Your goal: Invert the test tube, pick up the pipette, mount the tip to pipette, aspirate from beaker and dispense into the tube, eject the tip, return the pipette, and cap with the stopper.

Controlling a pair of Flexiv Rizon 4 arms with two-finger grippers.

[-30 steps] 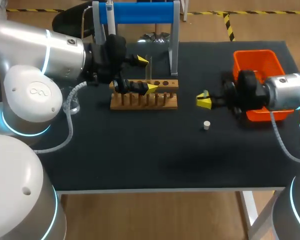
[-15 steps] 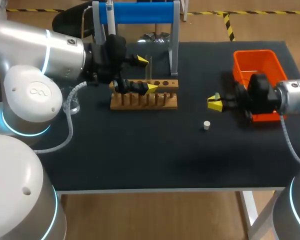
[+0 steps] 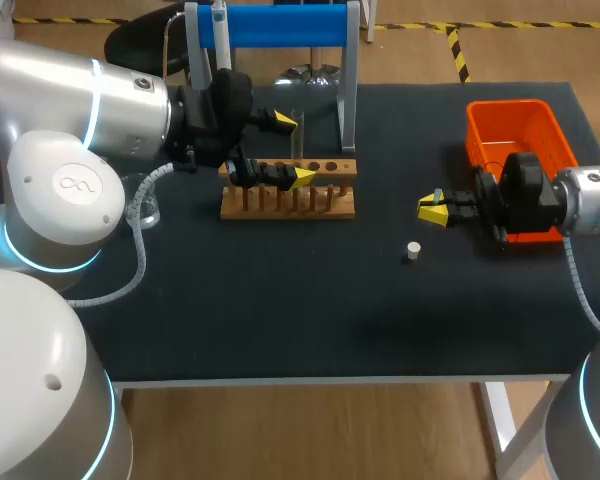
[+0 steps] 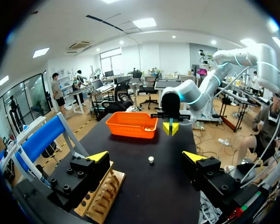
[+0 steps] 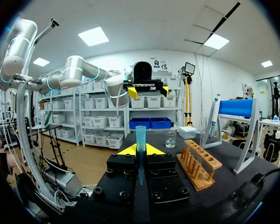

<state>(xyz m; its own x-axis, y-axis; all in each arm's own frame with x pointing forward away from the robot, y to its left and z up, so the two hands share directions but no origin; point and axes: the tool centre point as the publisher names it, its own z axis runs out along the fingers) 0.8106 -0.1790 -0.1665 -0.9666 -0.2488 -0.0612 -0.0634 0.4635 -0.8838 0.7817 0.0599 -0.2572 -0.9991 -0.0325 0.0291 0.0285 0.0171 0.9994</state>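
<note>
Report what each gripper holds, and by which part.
The right gripper pinches a blue pipette tip around its middle, wide end out past the jaws. The left gripper is open and holds nothing.

One wooden rack [image 3: 288, 190], one test tube [image 3: 296, 140], one white stopper [image 3: 412, 250], one orange bin [image 3: 515, 120], one blue stand [image 3: 280, 25], one pipette [image 3: 219, 25], one beaker [image 5: 171, 139], one blue pipette tip [image 5: 140, 140], one dark tabletop [image 3: 280, 310].
</note>
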